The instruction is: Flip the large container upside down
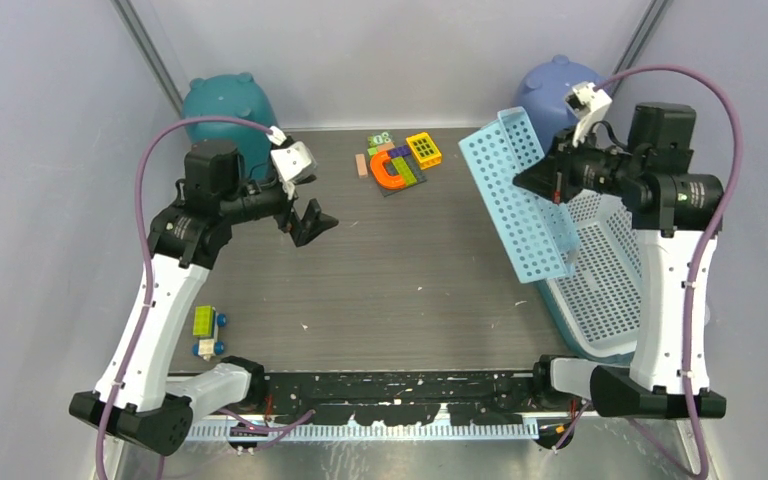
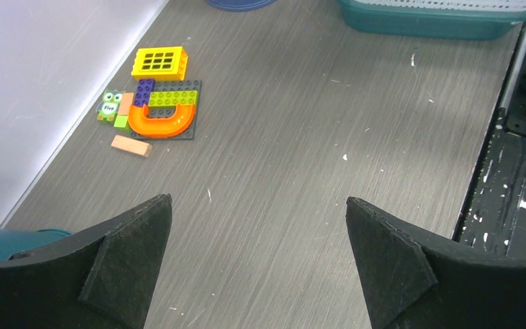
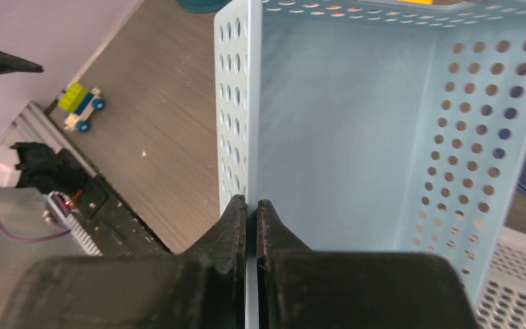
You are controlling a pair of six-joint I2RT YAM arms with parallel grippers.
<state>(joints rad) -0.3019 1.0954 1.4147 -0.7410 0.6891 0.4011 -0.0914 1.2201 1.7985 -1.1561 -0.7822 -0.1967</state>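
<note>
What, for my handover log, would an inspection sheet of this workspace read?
Surface: dark wood-grain table, white flecks.
Job's things: light blue perforated basket, held up, tilted on edge.
Clutter: brick pile far centre; toy car near left; white perforated tray at right.
Grippers: left gripper open, empty; right gripper shut on the basket's wall.
Cables: purple cable looping off each arm.
Surroundings: teal bin, blue bin, pale walls.

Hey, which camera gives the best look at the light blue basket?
The top camera: the whole light blue basket shows, tilted steeply, the right gripper shut on its wall. The right wrist view shows only its inside and the pinched wall. The left wrist view misses it.
</note>
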